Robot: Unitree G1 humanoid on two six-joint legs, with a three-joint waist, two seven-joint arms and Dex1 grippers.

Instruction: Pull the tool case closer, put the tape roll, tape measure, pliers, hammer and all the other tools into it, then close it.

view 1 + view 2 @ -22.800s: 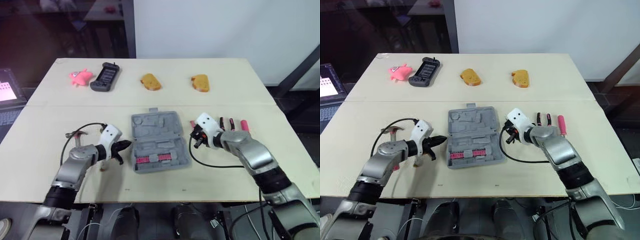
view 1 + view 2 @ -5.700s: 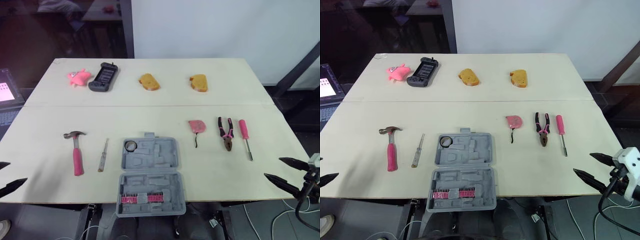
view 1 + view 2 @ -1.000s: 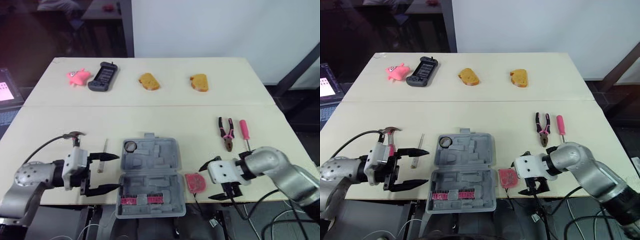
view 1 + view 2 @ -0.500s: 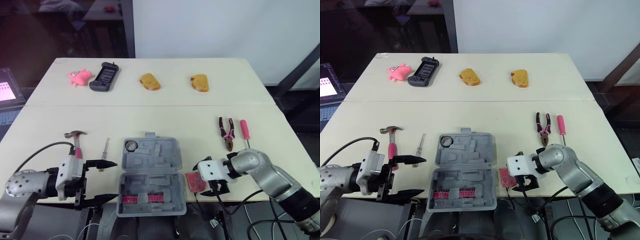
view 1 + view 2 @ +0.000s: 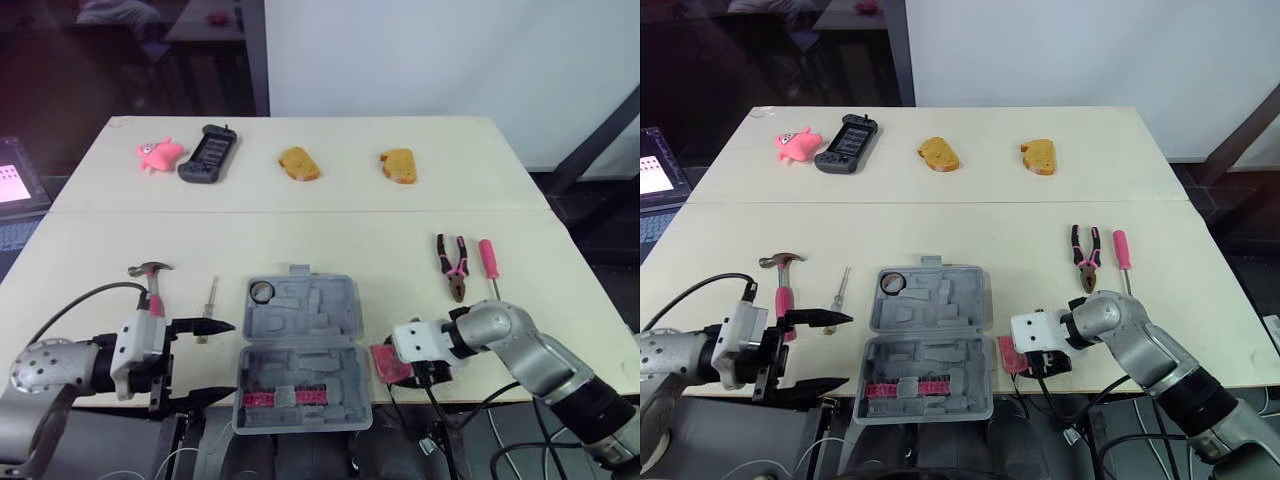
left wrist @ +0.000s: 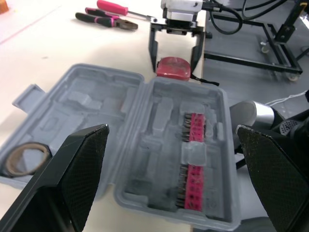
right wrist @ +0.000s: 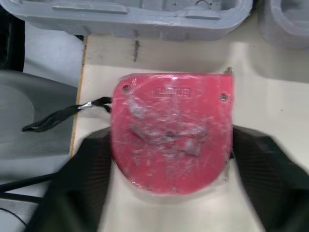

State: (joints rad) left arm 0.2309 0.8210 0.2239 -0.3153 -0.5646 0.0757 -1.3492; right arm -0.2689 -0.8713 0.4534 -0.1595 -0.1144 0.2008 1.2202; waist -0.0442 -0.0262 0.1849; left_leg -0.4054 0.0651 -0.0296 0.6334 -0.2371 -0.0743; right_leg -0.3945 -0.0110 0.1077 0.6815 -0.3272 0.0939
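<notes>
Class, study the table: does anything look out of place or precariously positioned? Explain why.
The open tool case overhangs the near edge of the table. The tape measure beside it sits right at that edge, its strap dangling off.

The grey tool case lies open at the bench's near edge, with the tape roll in its far-left pocket. Right of it are the red tape measure just beside, and the pliers and pink screwdriver farther off. Left of it are the pink-handled hammer and a slim screwdriver.

Left claw spread; right claw low
</notes>
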